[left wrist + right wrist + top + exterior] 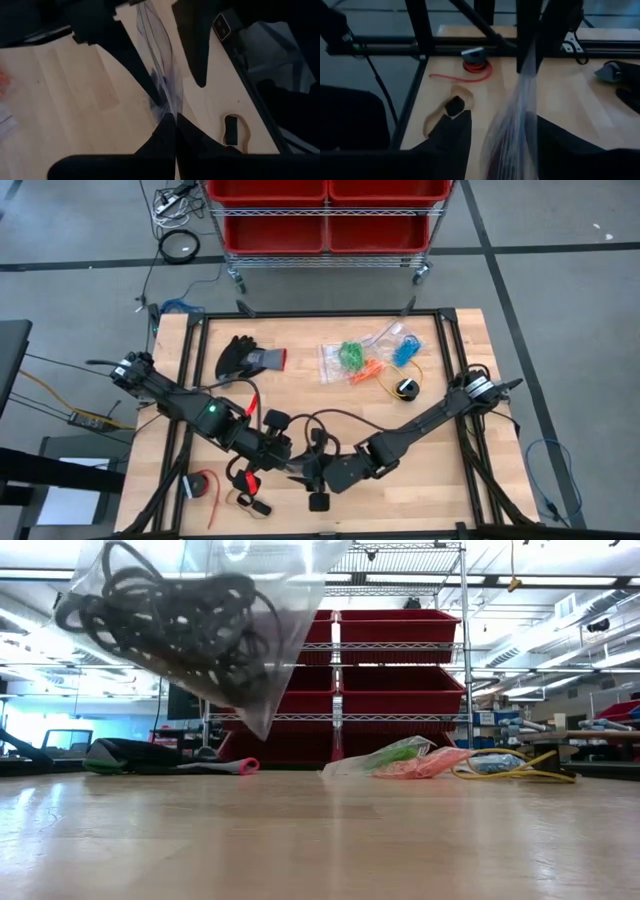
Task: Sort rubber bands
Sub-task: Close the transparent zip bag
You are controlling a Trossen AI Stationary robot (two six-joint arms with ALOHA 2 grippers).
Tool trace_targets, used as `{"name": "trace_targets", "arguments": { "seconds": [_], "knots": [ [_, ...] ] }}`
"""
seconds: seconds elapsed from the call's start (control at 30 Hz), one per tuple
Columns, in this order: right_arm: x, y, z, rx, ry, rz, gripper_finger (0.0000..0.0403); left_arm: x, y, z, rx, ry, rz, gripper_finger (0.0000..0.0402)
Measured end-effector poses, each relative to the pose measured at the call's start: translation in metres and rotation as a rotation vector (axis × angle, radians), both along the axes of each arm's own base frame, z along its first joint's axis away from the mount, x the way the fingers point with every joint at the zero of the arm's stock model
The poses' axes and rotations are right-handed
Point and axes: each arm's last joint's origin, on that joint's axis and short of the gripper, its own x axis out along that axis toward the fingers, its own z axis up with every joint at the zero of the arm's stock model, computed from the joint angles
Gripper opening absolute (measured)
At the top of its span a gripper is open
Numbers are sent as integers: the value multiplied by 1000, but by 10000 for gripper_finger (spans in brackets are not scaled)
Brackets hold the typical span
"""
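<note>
No readable brand, label or writing anywhere.

Nearest the low camera: a clear plastic bag (190, 620) full of black rubber bands (170, 615), hanging above the tabletop (320, 840) at its near edge. Pinched at one edge by the left gripper (172, 117), fingers (160, 140) pressed together on the film. Just beside it the right gripper (502, 145), fingers (452, 132) spread on either side of the same bag, not closed on it. Both grippers meeting low in the high view, near the front middle of the tabletop.

Close by on the left front: a red spool (203, 484) with a loose red cord, and a small black block (319, 501) just below the grippers.

Farther back, left of middle: a black glove (250, 358) with a grey and red cuff. Right of middle: clear bags holding green bands (350, 355), orange bands (368, 370) and blue bands (405, 350), lying touching one another; a yellow cable (395, 388) looped beside them, well apart from the grippers.

Beyond the tabletop: a wire rack on castors carrying red bins (325, 215).
</note>
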Motion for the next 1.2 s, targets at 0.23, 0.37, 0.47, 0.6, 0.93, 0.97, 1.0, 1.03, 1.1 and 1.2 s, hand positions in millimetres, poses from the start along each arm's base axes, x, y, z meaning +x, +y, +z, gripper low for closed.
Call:
{"name": "trace_targets", "arguments": {
  "seconds": [0.23,0.37,0.47,0.6,0.93,0.97,1.0,1.03,1.1,1.2],
  "knots": [
    [5,-1,-1,-14,-37,-18,162,4,-3,-7,3,36,-9,1],
    [6,0,2,-32,-68,-3,157,6,-4,-10,6,34,-13,1],
    [6,0,2,-27,-64,3,149,8,-5,-12,10,37,-13,1],
    [6,0,2,-33,-61,5,131,11,-6,-12,6,17,-30,1],
    [3,2,1,-81,-51,8,10,11,-7,-11,-9,12,-39,1],
    [3,2,1,-83,-52,8,9,11,-7,-11,-9,12,-39,1],
    [3,3,1,-84,-53,5,9,11,-7,-11,-9,12,-39,1],
    [3,3,1,-84,-52,2,8,11,-7,-11,-7,16,-38,1],
    [2,4,0,-90,-47,2,3,10,-6,-11,0,28,-33,1],
    [-1,6,0,-94,-37,-4,1,8,-5,-12,11,40,-18,1]
  ]
}}
